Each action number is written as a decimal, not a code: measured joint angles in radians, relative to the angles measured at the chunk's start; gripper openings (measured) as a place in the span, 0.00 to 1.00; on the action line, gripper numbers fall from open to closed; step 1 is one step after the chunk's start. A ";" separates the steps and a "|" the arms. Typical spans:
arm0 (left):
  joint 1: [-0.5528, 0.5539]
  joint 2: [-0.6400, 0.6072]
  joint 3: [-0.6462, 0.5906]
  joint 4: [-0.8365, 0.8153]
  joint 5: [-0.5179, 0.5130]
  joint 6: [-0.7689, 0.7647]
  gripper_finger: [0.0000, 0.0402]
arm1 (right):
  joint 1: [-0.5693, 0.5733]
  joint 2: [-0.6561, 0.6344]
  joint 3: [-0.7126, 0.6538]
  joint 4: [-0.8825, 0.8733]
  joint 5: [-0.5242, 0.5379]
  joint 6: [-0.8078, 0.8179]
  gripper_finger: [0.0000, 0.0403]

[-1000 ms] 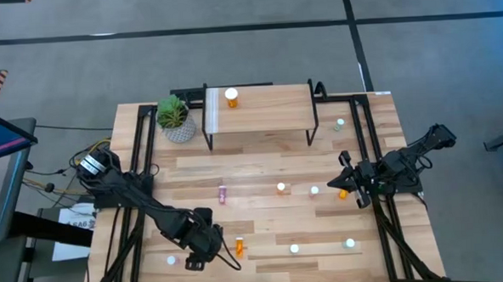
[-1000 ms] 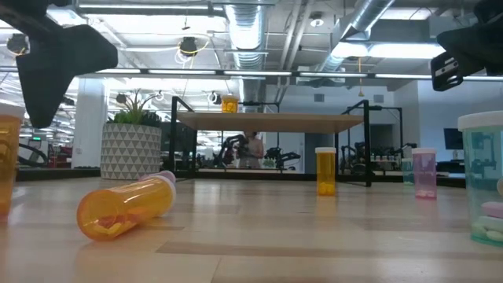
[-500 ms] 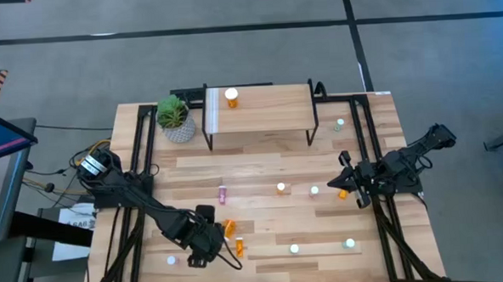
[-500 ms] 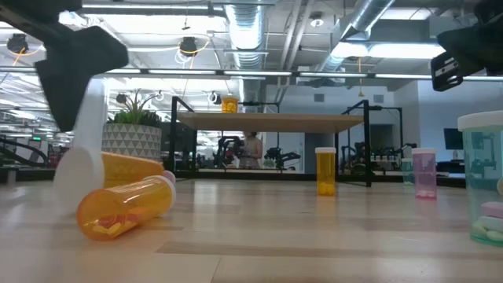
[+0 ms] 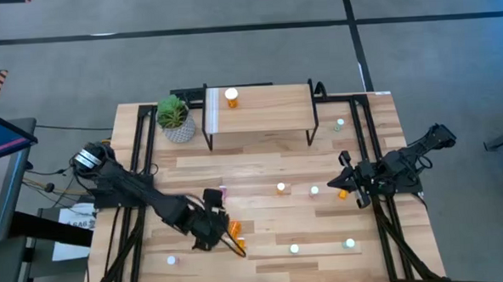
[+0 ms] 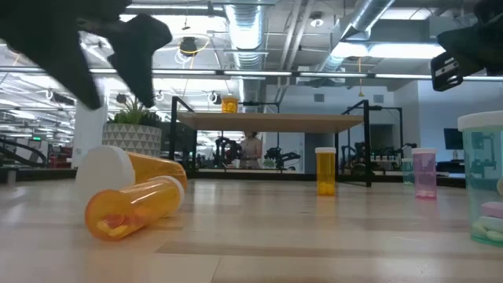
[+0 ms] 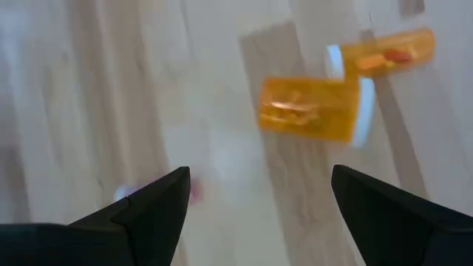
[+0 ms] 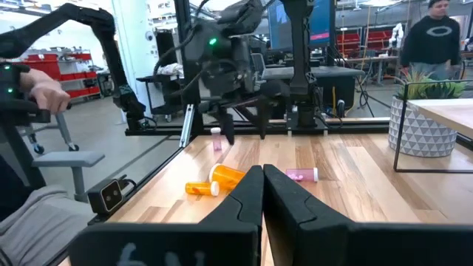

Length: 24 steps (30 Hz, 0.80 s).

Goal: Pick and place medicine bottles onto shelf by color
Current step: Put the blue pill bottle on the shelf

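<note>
Two orange medicine bottles (image 5: pixel 231 234) lying on their sides at lower centre-left of the high view, close together, white caps; the larger one (image 7: pixel 310 109) with pills visible inside, the smaller one (image 7: pixel 384 52) just beside it. Directly above them the left gripper (image 5: pixel 206 221), fingers spread wide apart, holding nothing. One orange bottle (image 5: pixel 231 96) upright on the shelf (image 5: pixel 267 115), at upper centre, near the white strip end. Pink bottle (image 5: pixel 222 193) lying at centre-left of the table. More bottles upright across centre and lower right: only white caps seen from above (image 5: pixel 294 249), body colours not clear there. In the low view an orange bottle (image 6: pixel 325 170) and a pink one (image 6: pixel 424 173) standing at right, a teal one (image 6: pixel 483 189) cut off by the right edge.

Right gripper (image 5: pixel 343 186) at middle right, fingers pressed together, empty as far as visible. Potted plant (image 5: pixel 175 117) left of the shelf. Left gripper blurred in the low view, covering the upper left. Person (image 8: pixel 436 37) in the room behind, partly cut off.
</note>
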 joint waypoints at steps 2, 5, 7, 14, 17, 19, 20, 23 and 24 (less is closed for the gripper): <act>0.025 -0.069 -0.056 0.092 0.014 0.032 0.79 | 0.000 0.000 0.000 0.000 0.000 0.000 0.08; 0.059 -0.199 -0.158 0.241 0.004 0.057 0.79 | 0.000 0.000 0.000 0.000 0.000 0.000 0.08; 0.082 -0.286 -0.224 0.347 -0.010 0.057 0.79 | 0.000 0.000 0.000 0.000 0.000 0.000 0.08; 0.133 -0.517 -0.418 0.816 -0.057 0.083 0.79 | 0.000 0.000 0.000 0.000 0.000 0.000 0.08; 0.153 -0.559 -0.469 0.978 -0.070 0.163 0.79 | 0.000 0.000 0.000 0.000 0.000 0.000 0.08; 0.167 -0.572 -0.475 1.018 -0.071 0.212 0.79 | 0.000 0.000 0.000 0.014 0.000 0.000 0.08; 0.174 -0.578 -0.475 1.025 -0.071 0.238 0.79 | 0.000 0.000 0.000 0.024 0.001 0.000 0.08; 0.188 -0.600 -0.444 1.017 -0.068 0.342 0.79 | 0.000 -0.001 0.000 0.092 0.001 -0.001 0.08; 0.192 -0.613 -0.427 1.018 -0.073 0.369 0.79 | 0.000 -0.001 0.000 0.112 0.002 -0.001 0.08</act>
